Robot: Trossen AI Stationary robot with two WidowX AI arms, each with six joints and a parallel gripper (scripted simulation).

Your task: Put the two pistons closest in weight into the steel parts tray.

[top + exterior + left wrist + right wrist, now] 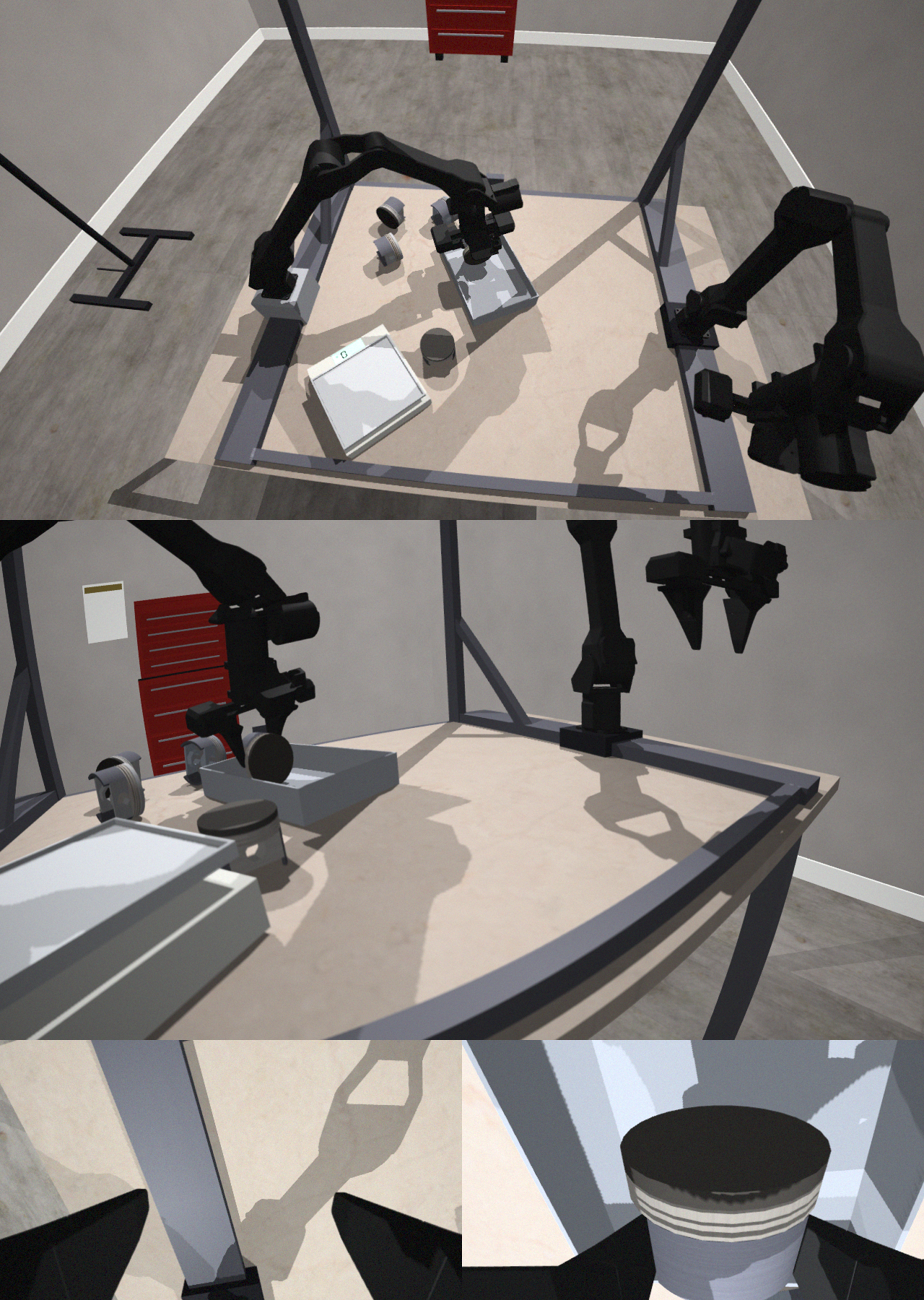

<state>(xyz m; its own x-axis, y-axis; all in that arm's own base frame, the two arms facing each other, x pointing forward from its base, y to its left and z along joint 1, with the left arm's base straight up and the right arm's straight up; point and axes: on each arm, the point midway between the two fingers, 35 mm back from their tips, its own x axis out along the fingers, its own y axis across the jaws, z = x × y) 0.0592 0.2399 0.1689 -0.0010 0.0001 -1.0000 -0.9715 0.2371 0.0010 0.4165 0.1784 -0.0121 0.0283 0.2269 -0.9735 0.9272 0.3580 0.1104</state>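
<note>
Over the far end of the steel tray [504, 311] [349, 786] [516, 1134], the right gripper [476, 247] [258, 749] [717, 1213] has its fingers closed on a piston [271, 757] [725, 1155], gripping it. That piston is inside the tray's walls, its dark crown turned toward the near side; whether it touches the tray floor cannot be told.

The other four are outside. One piston [437, 347] [239, 827] stands crown up on the table [594, 388] [517, 869] [281, 1130], between the tray and the weighing scale [368, 391] [129, 934] at near left, which reads 0. Two pistons [389, 249] [121, 788] lie at far left, one nearer than the other; another piston [441, 210] [203, 756] is just beyond the tray, partly hidden.

The left gripper [743, 401] [717, 649] [241, 1200] hangs at near right, fingers spread wide, holding nothing.
</note>
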